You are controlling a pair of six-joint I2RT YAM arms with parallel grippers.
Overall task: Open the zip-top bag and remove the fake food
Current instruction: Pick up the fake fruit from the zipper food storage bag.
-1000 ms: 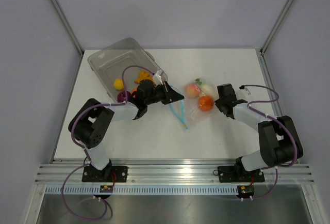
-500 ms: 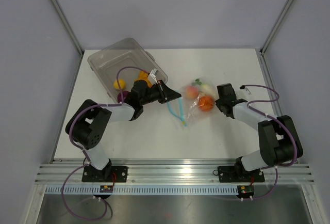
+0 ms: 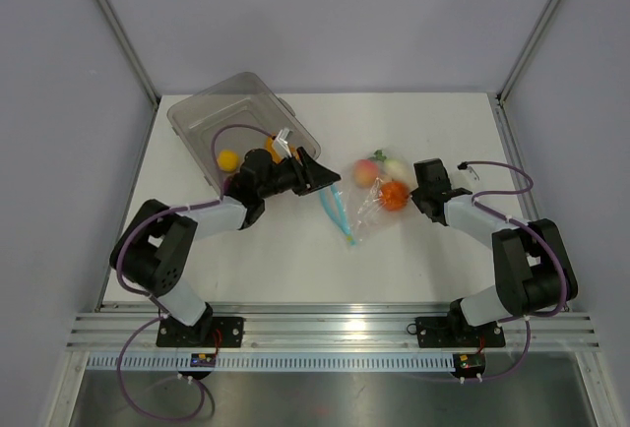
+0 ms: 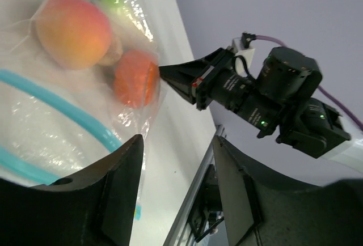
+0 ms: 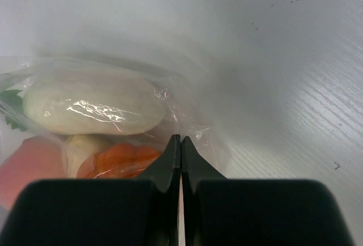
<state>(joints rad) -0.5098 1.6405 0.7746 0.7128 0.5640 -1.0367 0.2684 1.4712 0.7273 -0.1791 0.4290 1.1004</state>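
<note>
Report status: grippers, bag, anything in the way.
Left gripper open at bag mouth. Right gripper shut, pinching bag's far edge. Zip apart, food inside. Nothing blocking.

The zip-top bag (image 3: 366, 213) is clear, with a light-blue zip strip (image 3: 338, 213). The fake food (image 3: 367, 172) shows a peach-pink piece (image 4: 72, 30), a bright orange piece (image 3: 394, 194) and a creamy white piece (image 5: 91, 109) with green leaves. The tub (image 3: 212, 112) is clear, with a yellow piece (image 3: 227, 159) in it. The worktop (image 3: 295, 260) is plain white. The cables (image 3: 497, 168) are purple and the fingers (image 4: 116, 189) black.
</note>
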